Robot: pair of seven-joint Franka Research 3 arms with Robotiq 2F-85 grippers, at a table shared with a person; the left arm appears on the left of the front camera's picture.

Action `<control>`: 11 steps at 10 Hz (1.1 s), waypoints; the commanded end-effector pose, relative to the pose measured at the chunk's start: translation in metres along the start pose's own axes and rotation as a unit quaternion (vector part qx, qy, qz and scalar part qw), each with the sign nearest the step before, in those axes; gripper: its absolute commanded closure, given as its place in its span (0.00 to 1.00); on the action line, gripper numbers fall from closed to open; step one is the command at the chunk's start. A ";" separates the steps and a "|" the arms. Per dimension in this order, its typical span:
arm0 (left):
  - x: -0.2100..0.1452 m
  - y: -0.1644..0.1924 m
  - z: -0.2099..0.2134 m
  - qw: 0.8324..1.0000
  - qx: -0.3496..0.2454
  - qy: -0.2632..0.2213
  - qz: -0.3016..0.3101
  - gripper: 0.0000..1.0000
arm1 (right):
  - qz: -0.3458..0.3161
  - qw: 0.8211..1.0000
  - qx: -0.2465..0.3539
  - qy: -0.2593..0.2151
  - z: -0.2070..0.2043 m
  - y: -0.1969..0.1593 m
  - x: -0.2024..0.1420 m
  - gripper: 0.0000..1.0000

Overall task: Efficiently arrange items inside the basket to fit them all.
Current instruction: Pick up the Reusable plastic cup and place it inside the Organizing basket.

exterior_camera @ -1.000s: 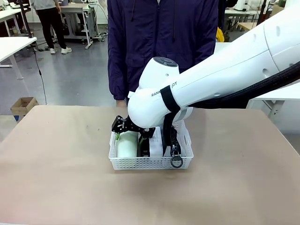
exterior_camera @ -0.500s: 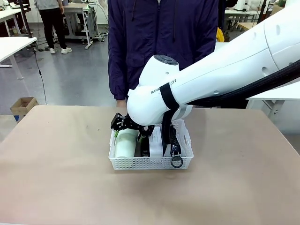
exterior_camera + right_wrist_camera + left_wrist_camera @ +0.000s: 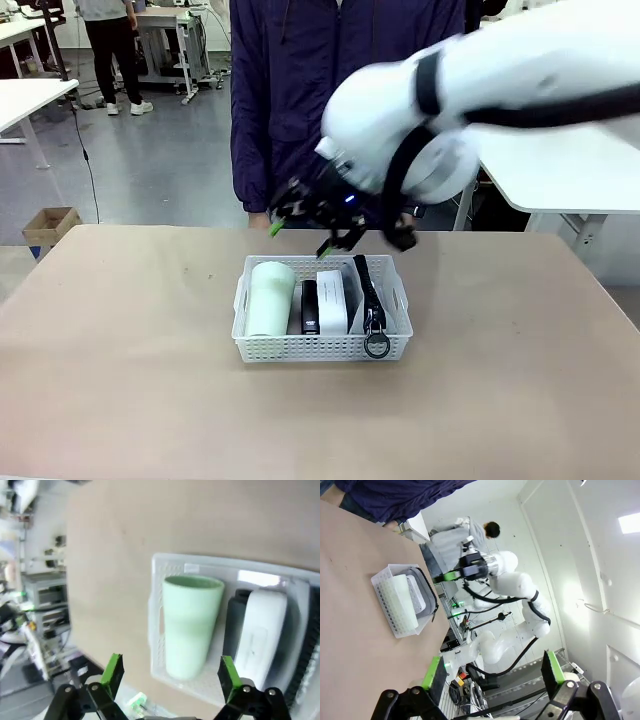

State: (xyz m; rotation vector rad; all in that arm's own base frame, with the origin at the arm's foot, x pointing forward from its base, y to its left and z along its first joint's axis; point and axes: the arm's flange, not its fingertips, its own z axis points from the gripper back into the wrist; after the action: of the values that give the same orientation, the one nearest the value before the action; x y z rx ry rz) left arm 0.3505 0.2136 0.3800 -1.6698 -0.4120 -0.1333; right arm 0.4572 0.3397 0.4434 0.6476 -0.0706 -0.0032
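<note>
The white basket (image 3: 320, 347) sits mid-table. Inside, left to right, lie the pale green cup (image 3: 270, 298), the black stapler (image 3: 309, 307), the small white box (image 3: 331, 300) and the grey pouch (image 3: 366, 288), its ring pull (image 3: 377, 346) hanging over the front wall. My right gripper (image 3: 305, 235) hovers open and empty above the basket's far edge, blurred. Looking down past the right gripper (image 3: 170, 677), I see the cup (image 3: 192, 625), stapler (image 3: 232, 625) and box (image 3: 260, 630) in the basket (image 3: 155, 615). My left gripper (image 3: 492, 672) is open, far from the basket (image 3: 387, 605).
A person in a dark blue jacket (image 3: 340, 100) stands at the table's far edge behind the basket. Bare brown tabletop (image 3: 130, 380) surrounds the basket on all sides. White tables and another person stand in the room behind.
My right arm has lifted out of the basket, rising toward the far side. The cup stays lying in the left end.
</note>
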 end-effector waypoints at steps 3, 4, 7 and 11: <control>-0.002 -0.003 -0.003 1.000 0.003 0.001 -0.001 0.00 | -0.034 0.992 0.107 0.051 0.124 -0.122 -0.010 0.00; -0.002 -0.003 -0.003 1.000 0.003 0.001 -0.001 0.00 | -0.040 0.982 0.161 0.089 0.148 -0.157 -0.007 0.00; -0.002 -0.003 -0.003 1.000 0.003 0.001 -0.001 0.00 | -0.080 0.935 0.330 0.103 0.192 -0.271 -0.003 0.00; -0.002 -0.003 -0.003 1.000 0.003 0.001 -0.001 0.00 | -0.075 0.881 0.464 0.050 0.195 -0.387 -0.020 0.00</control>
State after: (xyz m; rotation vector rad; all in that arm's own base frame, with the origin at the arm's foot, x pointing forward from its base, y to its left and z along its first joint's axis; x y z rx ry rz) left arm 0.3497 0.2137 0.3809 -1.6690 -0.4147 -0.1341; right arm 0.4217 -0.0871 0.3716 1.5576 0.1289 -0.1074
